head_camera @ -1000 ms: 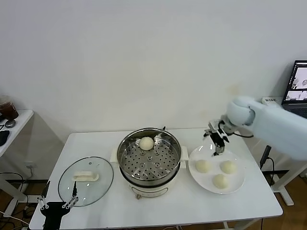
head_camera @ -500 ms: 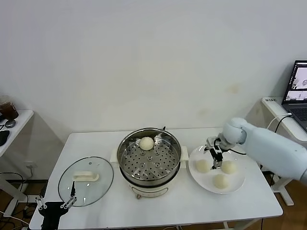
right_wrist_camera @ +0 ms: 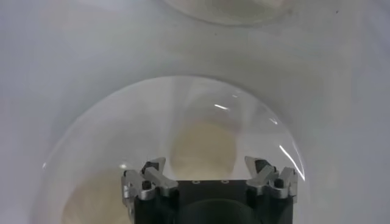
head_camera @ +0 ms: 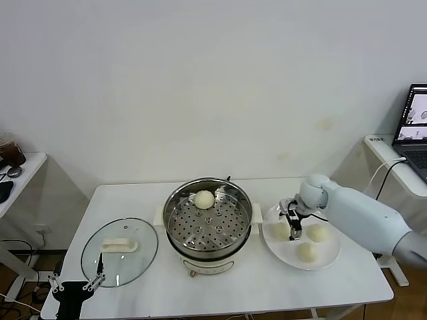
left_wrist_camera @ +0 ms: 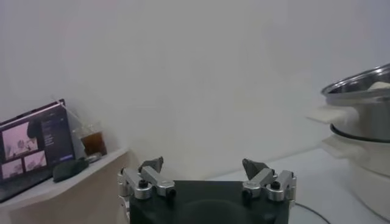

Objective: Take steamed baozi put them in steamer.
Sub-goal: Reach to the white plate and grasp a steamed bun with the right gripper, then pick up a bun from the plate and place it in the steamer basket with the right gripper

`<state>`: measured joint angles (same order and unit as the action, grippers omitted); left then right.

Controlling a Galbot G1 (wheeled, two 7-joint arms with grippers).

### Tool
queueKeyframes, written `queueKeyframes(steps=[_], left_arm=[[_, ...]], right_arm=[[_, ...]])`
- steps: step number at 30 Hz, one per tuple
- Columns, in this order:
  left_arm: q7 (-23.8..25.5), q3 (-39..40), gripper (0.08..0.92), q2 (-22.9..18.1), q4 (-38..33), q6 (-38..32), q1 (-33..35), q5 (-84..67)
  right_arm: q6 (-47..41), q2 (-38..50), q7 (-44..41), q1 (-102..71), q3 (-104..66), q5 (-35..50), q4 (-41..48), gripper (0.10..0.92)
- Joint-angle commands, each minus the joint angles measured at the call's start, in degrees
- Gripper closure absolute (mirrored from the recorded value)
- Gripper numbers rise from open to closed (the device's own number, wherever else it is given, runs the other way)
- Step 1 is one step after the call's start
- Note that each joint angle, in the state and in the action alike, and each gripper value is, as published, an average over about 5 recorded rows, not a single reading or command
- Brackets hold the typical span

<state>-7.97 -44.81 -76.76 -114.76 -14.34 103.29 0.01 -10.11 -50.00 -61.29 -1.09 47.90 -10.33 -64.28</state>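
The steamer point(head_camera: 208, 225) stands mid-table with one steamed baozi point(head_camera: 204, 199) on its perforated tray. Three more baozi lie on a white plate point(head_camera: 331, 259) to its right: one nearest the steamer point(head_camera: 278, 231), one at the right point(head_camera: 319, 233) and one at the front point(head_camera: 306, 252). My right gripper point(head_camera: 291, 230) is low over the plate, open, at the baozi nearest the steamer. In the right wrist view this baozi point(right_wrist_camera: 204, 145) lies just ahead, between the spread fingers of the right gripper point(right_wrist_camera: 205, 165). My left gripper point(head_camera: 75, 287) point(left_wrist_camera: 202, 164) is parked open off the table's front left corner.
A round glass lid point(head_camera: 119, 251) with a white handle lies on the table left of the steamer. A laptop point(head_camera: 417, 123) sits on a desk at far right. A low side table point(head_camera: 17, 175) with a cup stands at far left.
My right gripper has come almost straight down to the baozi nearest the steamer. The left arm has not moved.
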Motion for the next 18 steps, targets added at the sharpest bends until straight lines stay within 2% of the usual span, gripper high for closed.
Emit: queueKeyframes(steps=[1,5,12,18], left_arm=[[-0.02,-0.01,0.177,0.0,-0.02,-0.03,0.06,0.05],[-0.01,-0.07,0.177,0.03,-0.16,-0.02,0.15,0.02],[0.01,-0.22,0.177,0.17,-0.36,0.0,0.14,-0.09],[0.03,-0.08,0.177,0.33,-0.36,0.05,-0.24,-0.26]], right_arm=[[-0.05,-1.96,0.05,-1.25,-1.21,-1.18,2.26,0.216],[-0.45,-1.68,-0.4,-1.13,-0.93,-0.37,1.32,0.292],[-1.21,1.2,-1.44,3.03,0.56,2.8,-3.18,0.482],[-1.93,6.38,-2.56,11.96,4.0,9.19,-8.36,0.515]])
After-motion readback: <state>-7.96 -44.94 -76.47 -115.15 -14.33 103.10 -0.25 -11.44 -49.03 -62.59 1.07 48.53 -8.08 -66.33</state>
